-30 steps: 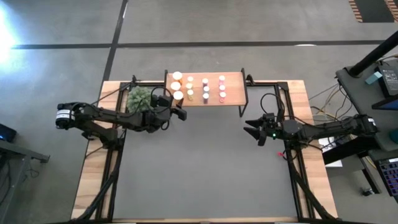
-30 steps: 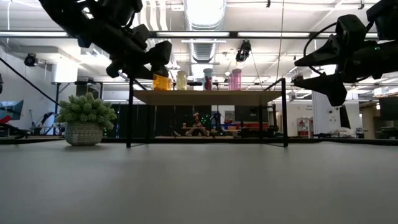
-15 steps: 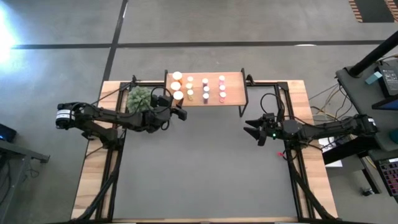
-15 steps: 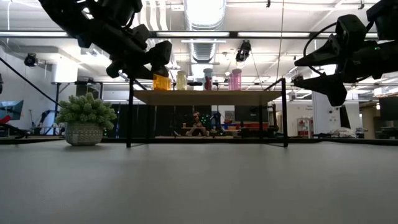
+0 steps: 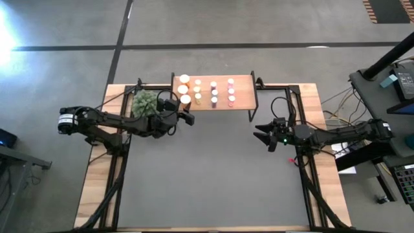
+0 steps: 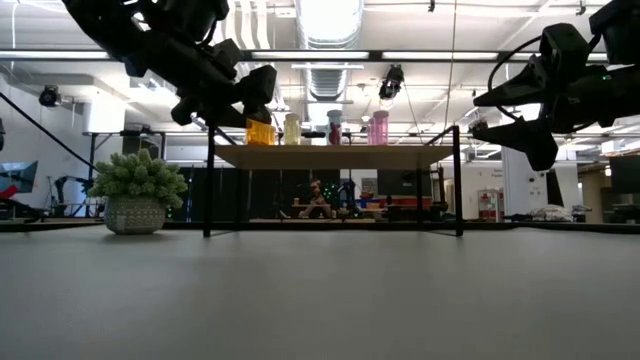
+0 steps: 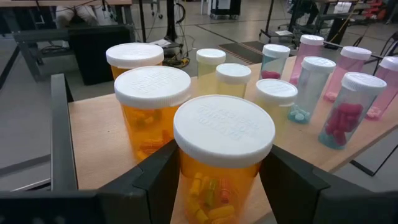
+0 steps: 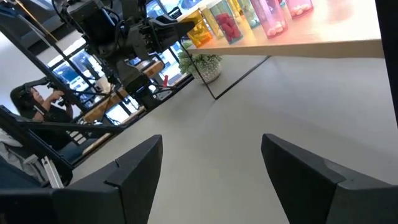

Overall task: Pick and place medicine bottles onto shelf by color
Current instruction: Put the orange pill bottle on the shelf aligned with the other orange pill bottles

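Twelve bottles point(image 5: 213, 92), one shelf point(image 5: 243, 85)

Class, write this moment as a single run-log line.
left gripper: around nearest orange bottle on shelf | right gripper: open, empty, above table | bottles: all on shelf

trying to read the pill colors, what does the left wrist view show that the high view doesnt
Only the left wrist view: pills inside the bottles, the nearest orange bottle standing between the left gripper's fingers, which flank it; contact is unclear.

Only the high view: the whole table, the plant, the right gripper open, apart from the shelf, and four columns of three caps.

Both: the shelf with white-capped bottles sorted by color, orange at the left arm's end.
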